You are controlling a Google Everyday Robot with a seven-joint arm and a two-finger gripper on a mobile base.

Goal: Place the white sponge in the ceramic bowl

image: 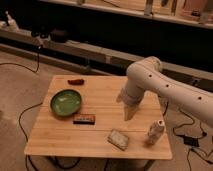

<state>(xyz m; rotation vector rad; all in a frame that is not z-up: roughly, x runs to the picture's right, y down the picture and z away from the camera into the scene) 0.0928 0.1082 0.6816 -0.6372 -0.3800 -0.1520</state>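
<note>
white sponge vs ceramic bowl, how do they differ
The white sponge is small, flat, pale and rectangular; the ceramic bowl is round, green, far wider. The sponge lies near the table's front edge, the bowl farther left. Both sit on the table; the end effector hovers nearer the sponge.

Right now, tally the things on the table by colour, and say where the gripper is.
Green: 1, the ceramic bowl
Off-white: 2, the white sponge and the white cup
Dark: 1, the box with a reddish label
Reddish: 1, a small item at the far edge
Total: 5
The gripper hangs over the table, behind the sponge.
</note>
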